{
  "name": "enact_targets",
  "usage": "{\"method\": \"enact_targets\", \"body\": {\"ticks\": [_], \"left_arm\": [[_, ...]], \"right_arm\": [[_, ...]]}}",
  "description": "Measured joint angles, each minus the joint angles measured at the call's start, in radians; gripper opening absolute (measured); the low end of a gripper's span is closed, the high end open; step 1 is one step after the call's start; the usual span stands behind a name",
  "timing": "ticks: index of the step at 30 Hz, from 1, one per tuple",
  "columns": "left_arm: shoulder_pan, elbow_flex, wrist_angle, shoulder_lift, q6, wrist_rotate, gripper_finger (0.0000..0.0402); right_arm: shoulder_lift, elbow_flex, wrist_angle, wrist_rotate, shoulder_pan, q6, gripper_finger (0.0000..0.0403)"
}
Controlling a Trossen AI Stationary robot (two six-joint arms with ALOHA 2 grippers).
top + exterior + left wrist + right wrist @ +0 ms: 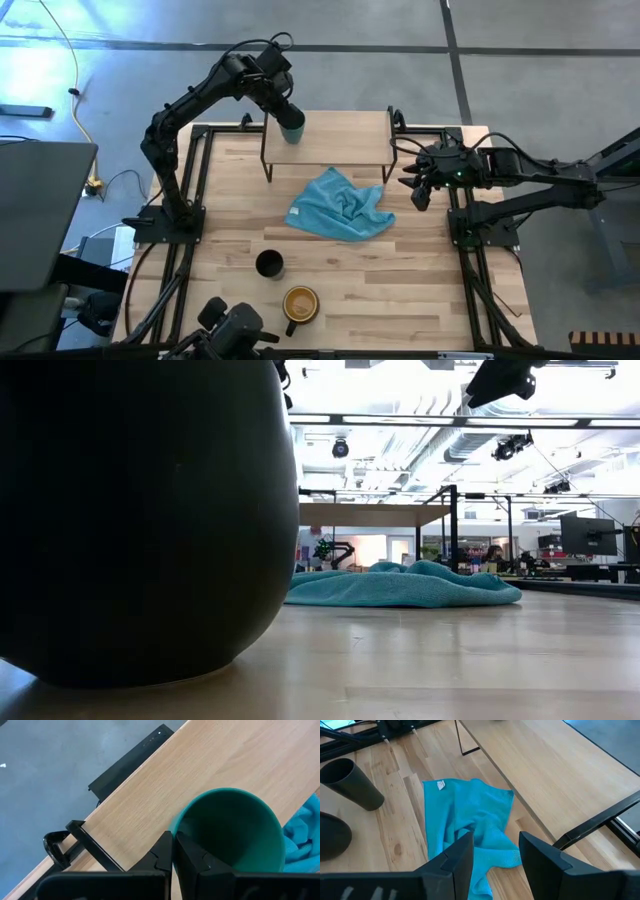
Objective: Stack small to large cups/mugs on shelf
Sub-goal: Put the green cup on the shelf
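The small teal cup (292,129) is over the far left part of the light-wood shelf (345,140), in my left gripper (288,115). The left wrist view shows the cup's open mouth (235,827) above the shelf board (150,795). The black cup (269,264) stands upright on the table, near the front. The dark mug with the yellow-orange inside (300,303) stands at the front edge and fills the left of the low view (140,520). My right gripper (420,186) is open and empty by the shelf's right end. My left gripper holds the teal cup by its rim wall (175,827), on the side facing the wrist. One finger (197,860) is inside the cup and one finger (160,852) is outside. The fingers slant down from the far left. I cannot tell whether the cup's base rests on the shelf.
A crumpled blue cloth (340,207) lies on the table just in front of the shelf, also in the right wrist view (470,825) and the low view (400,585). The shelf's thin black legs (266,165) stand at its corners. Black frame rails border the table.
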Motion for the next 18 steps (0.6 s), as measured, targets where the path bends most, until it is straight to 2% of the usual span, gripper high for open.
{"method": "enact_targets", "body": {"ticks": [18], "left_arm": [[0.000,0.000,0.003,0.018,-0.003,0.005,0.0000]], "right_arm": [[0.000,0.000,-0.007,0.000,0.000,0.000,0.0149]]}}
